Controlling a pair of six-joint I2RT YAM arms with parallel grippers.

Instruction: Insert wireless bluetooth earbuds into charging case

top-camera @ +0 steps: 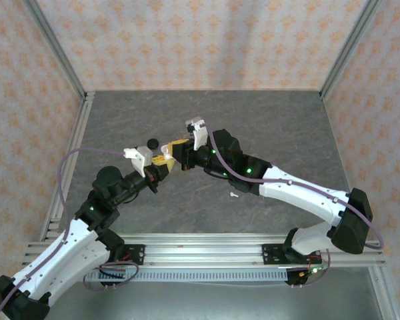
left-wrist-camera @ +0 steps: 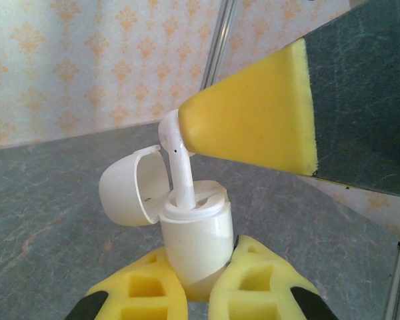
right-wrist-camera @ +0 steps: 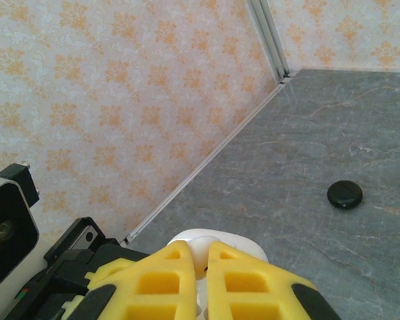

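1. Near zone. Both arm bases are bolted at the near edge of the table (top-camera: 267, 127). Just on the near side of the right arm's wrist, a small white item lies on the grey surface. It is probably the second earbud (top-camera: 234, 195), though it is too small in the overhead view to confirm.

2. Centre zone. The two grippers meet above the middle of the table.
- The left gripper (left-wrist-camera: 207, 270) is closed on the charging case (left-wrist-camera: 195, 243). Its yellow foam fingers clamp the lower body from both sides and hold the case upright, clear of the table.
- The lid (left-wrist-camera: 130, 190) is hinged open and tipped back to the left of the case.
- The right gripper (right-wrist-camera: 195, 252) is closed on the earbud (left-wrist-camera: 175, 143). The right wrist view shows the fingers nearly together, with white plastic between them.
- In the left wrist view, the bud's head sits against the tip of a yellow finger (left-wrist-camera: 253, 127). Its stem points down into the open top of the case.

3. Far zone. A black disc (right-wrist-camera: 345, 194) lies flat on the table beyond the grippers, apart from both. Patterned walls (top-camera: 187, 40) close off the back and sides.
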